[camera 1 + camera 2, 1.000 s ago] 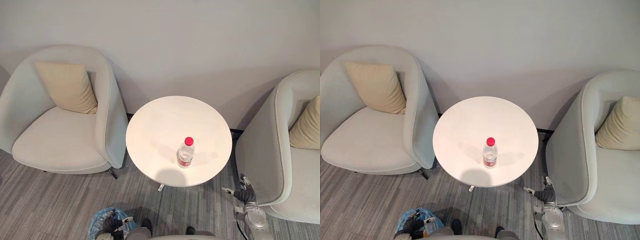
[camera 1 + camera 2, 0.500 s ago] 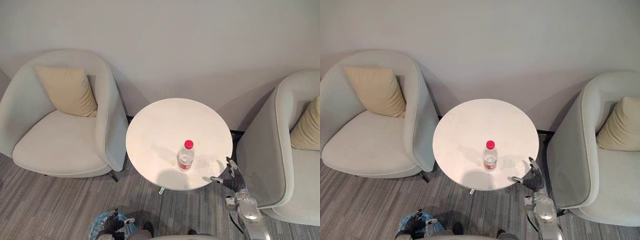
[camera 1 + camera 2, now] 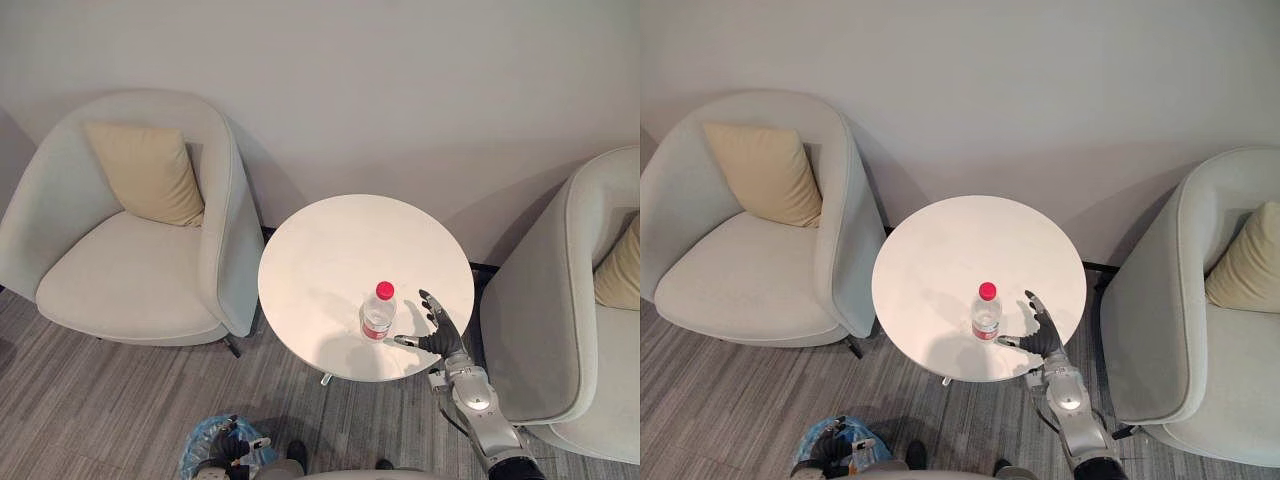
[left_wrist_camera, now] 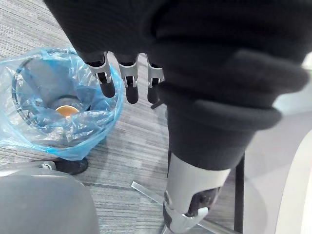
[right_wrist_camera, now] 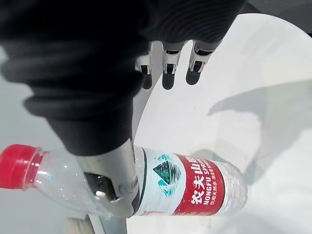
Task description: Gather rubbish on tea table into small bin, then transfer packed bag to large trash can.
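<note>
Your head views place the clear plastic bottle with a red cap (image 3: 377, 312) upright near the front of the round white tea table (image 3: 330, 240). Your right hand (image 3: 437, 335) is just beside it, fingers straight and spread. The right wrist view adds the thumb crossing the bottle's label; you cannot tell whether they touch. The left wrist view looks into the small bin lined with a blue plastic bag (image 4: 29, 139), where your left hand (image 4: 127, 80) hangs relaxed above a round tan object (image 4: 64, 110).
</note>
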Robot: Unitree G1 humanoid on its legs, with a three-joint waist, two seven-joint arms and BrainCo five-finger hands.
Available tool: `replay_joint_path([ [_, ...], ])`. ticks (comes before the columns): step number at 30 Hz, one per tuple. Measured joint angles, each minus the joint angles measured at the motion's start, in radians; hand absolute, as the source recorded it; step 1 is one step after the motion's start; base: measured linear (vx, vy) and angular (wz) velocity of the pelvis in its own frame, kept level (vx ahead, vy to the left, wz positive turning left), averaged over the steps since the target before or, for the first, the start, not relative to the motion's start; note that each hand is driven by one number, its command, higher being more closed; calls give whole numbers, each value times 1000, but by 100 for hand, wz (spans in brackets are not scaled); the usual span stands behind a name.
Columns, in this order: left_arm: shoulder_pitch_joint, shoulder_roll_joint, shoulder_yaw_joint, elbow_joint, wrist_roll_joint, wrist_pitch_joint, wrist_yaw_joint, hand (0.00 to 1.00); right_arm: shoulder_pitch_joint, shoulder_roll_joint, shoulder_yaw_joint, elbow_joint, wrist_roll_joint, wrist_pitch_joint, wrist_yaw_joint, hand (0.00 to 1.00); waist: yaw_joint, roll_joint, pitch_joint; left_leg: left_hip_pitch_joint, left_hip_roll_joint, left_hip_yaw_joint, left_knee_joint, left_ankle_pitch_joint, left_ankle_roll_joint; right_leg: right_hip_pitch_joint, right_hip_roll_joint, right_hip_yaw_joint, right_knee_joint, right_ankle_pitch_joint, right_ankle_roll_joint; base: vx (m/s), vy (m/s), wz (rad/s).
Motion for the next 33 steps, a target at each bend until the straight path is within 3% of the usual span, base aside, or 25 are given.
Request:
replay_joint_path([
  [8, 15, 0, 1, -2, 4, -3, 0, 0, -82, 0, 14, 72, 12, 0, -6, 0, 24, 7, 9, -12, -3, -17, -2, 0, 0, 0, -1, -14, -10, 0, 0, 3, -5, 7],
  [18, 27, -4, 1, -31, 2, -4, 2, 0, -179, 6, 50, 135, 40, 0, -11, 0, 28, 19, 58, -51, -8, -32, 5, 0, 0, -27, -5, -29, -10, -1, 1, -12, -3, 5],
  [19, 27, -4, 1, -33, 1, -4, 2, 0, -186, 8, 51, 143, 40, 1, -12, 100, 29, 18, 59, -57, -8, -33, 7, 0, 0, -31, -5, -30, -9, -1, 1, 1, -5, 5],
  [33, 28, -8, 1, -70, -27, -8, 24, 0, -237, 25, 81, 187, 50, 6, -28, 100, 55, 33, 101, -101, -10, -58, 47, -1, 1, -57, -12, -40, 29, -11, 3, -32, -1, 5],
])
